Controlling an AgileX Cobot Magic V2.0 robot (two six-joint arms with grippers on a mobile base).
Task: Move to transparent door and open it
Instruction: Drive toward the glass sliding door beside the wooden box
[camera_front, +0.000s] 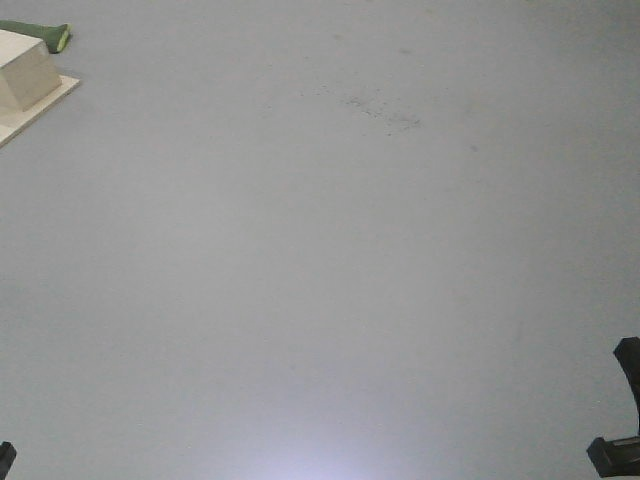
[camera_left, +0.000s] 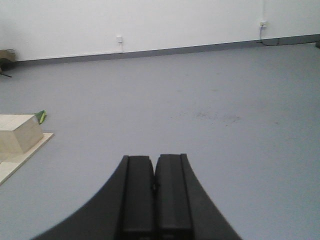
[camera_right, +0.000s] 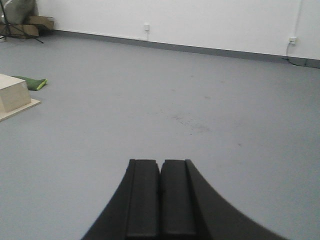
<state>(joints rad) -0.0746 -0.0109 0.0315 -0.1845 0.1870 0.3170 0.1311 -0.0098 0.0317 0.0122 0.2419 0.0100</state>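
My left pincer (camera_left: 155, 190) and right pincer (camera_right: 160, 195) are clenched empty; the transparent door shows in no view. Driving blind across the grey floor (camera_front: 320, 250), I could stray or clip the pale wooden block (camera_left: 19, 132) at left.

Honestly, there's no writing to read in any of the views. The pale wooden box (camera_left: 19, 134) at the left edge has plain faces. The wall socket (camera_right: 146, 27) near the top of the frame is too small to make out any marking.
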